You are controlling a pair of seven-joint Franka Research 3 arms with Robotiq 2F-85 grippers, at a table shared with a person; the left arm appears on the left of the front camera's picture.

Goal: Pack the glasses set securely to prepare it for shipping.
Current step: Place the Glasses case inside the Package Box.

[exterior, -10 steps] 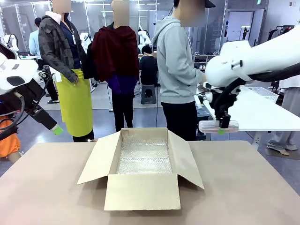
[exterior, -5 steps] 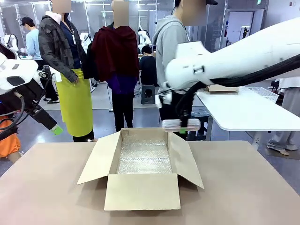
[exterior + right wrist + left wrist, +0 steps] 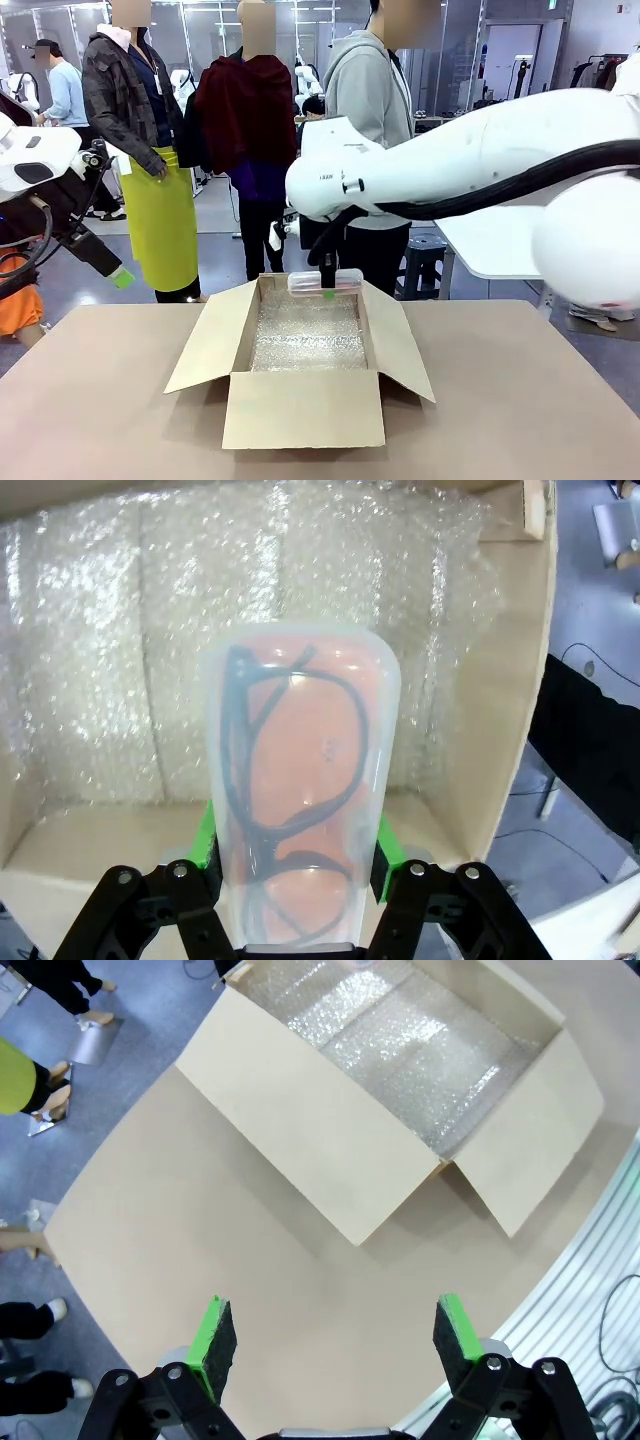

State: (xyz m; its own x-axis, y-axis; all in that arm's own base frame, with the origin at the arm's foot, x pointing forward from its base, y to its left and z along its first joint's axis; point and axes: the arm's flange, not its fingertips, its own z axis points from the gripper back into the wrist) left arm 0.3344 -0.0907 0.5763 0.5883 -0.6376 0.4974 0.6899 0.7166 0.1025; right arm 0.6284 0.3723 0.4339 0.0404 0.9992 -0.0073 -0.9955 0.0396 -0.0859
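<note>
My right gripper (image 3: 327, 290) is shut on the pale pink glasses case (image 3: 325, 281), holding it level just above the far end of the open cardboard box (image 3: 305, 408). From the right wrist the pink case (image 3: 300, 780) shows dark-framed glasses inside, green pads (image 3: 208, 835) pressed on both its sides, and bubble wrap (image 3: 130, 660) lining the box below. My left gripper (image 3: 330, 1335) is open and holds nothing, hovering high over the table to the left of the box (image 3: 330, 1150); it appears at the left edge of the front view (image 3: 118, 276). The mint-green case is out of view.
The box's flaps (image 3: 205, 340) spread outward on the brown table (image 3: 520, 400). A person in a grey hoodie (image 3: 372, 130) stands behind the table's far edge, others farther back. A white table (image 3: 480, 245) stands at back right.
My right arm has swung leftward with the pink case, from beyond the table's right far corner to above the box's far end. The left arm has stayed still.
</note>
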